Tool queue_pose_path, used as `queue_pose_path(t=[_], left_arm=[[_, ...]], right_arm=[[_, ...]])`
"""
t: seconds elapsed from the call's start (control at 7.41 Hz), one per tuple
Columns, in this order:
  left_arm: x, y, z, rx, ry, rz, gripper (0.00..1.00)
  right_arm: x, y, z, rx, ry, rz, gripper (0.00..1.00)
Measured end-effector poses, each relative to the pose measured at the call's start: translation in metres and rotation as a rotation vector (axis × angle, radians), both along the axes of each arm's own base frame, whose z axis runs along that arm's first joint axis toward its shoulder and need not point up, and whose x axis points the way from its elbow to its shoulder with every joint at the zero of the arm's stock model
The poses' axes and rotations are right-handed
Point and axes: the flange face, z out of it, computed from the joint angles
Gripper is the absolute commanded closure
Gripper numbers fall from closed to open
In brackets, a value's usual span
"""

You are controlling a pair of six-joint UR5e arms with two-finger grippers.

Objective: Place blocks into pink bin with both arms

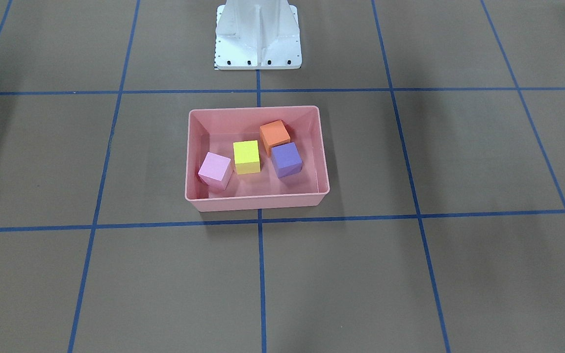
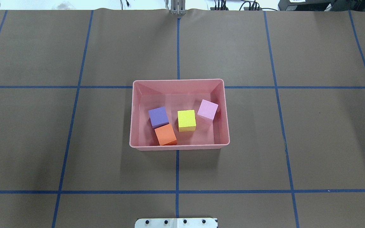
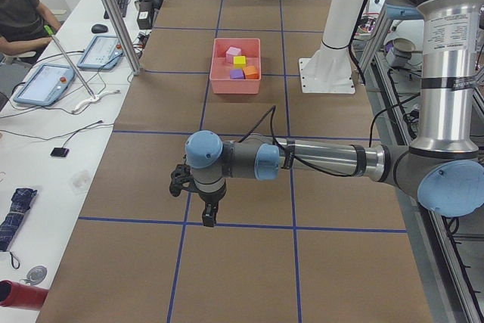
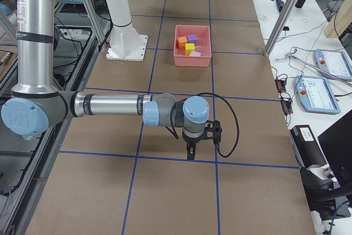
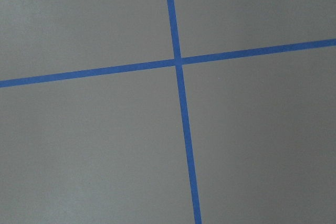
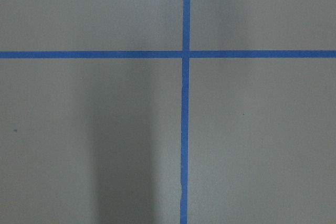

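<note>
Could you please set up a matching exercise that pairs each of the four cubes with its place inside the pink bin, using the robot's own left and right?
Things:
1. orange cube
2. purple cube
3. yellow cube
4. light pink cube

Places in the pink bin:
a. nearest the right wall
b. around the middle, with cubes on either side
c. nearest the wall on the robot's side
d. furthest to the left

Pairs: 1-c, 2-d, 3-b, 4-a.
</note>
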Motion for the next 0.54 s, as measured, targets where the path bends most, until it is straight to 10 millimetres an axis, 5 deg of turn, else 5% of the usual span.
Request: queue_pose_path(t=[0.54], left_arm=[[-0.005, 0.0025, 0.0011, -0.04, 0.047, -0.02, 0.0]], right_arm=[[-0.0001, -0.0006, 0.0016, -0.005, -0.001, 0.001, 0.0]])
